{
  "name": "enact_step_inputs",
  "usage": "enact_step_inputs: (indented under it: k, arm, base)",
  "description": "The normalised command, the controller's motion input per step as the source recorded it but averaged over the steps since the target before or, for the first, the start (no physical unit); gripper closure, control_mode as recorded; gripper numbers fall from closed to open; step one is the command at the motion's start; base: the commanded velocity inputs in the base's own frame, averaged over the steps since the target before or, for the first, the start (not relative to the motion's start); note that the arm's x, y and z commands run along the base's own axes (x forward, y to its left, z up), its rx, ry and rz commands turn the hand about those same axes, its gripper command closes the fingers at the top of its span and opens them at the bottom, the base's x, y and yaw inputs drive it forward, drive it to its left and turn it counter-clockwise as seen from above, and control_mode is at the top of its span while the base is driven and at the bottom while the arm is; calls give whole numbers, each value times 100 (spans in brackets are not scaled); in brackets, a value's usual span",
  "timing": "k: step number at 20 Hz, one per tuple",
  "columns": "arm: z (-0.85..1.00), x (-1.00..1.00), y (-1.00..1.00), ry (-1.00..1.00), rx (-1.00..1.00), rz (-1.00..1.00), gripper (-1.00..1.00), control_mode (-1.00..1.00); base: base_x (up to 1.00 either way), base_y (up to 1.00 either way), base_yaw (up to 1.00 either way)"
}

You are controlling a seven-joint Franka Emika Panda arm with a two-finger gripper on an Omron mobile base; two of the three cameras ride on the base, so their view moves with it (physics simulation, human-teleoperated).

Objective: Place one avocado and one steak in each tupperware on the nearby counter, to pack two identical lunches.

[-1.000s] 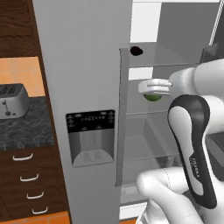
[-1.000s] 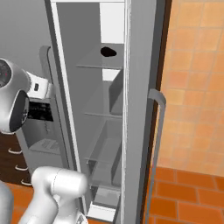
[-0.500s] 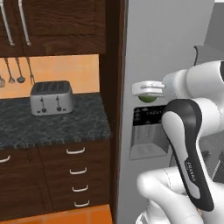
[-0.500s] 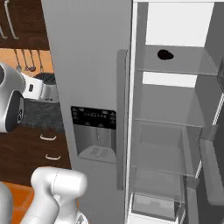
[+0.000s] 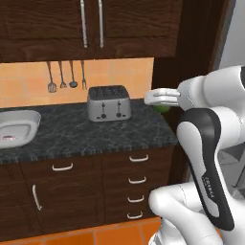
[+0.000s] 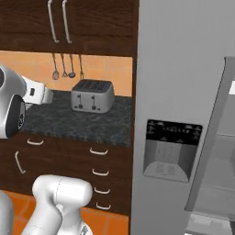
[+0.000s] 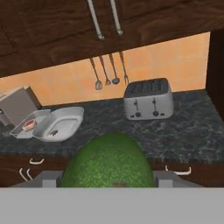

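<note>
My gripper (image 5: 158,98) is shut on a green avocado (image 5: 162,108), held in the air above the right end of the counter (image 5: 72,134), right of the toaster. In the hand view the avocado (image 7: 107,162) bulges up between the gripper (image 7: 109,180) fingertips (image 7: 49,177). Two pale-grey tupperware stand at the counter's left: a larger one (image 7: 72,114) and a small rectangular one (image 7: 19,127). A red steak (image 7: 29,124) lies in the small one, and a small dark-red piece (image 7: 53,132) lies in the larger. The larger tupperware (image 5: 21,119) sits at the left edge of the left base view.
A silver toaster (image 5: 109,103) stands mid-counter against the orange wall, with several utensils (image 7: 107,72) hanging above. Dark cabinets (image 5: 91,21) hang overhead, and drawers (image 5: 136,179) sit below. A grey fridge (image 6: 183,105) with a dispenser stands to the right, its door ajar.
The whole picture has swung from the open fridge to the counter, so the base has moved. The avocado stays in my gripper throughout.
</note>
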Motion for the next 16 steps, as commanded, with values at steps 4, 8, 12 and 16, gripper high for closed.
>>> enact_step_inputs:
  k: [4, 8, 12, 16]
  arm:
    - [0, 0, 0, 0, 0, 0, 100, 100]
    - [0, 0, 0, 0, 0, 0, 100, 100]
    - [0, 0, 0, 0, 0, 0, 100, 100]
    - [0, 0, 0, 0, 0, 0, 100, 100]
  base:
    - [7, 100, 0]
    - [11, 98, 0]
    - [10, 96, 0]
    - [3, 94, 0]
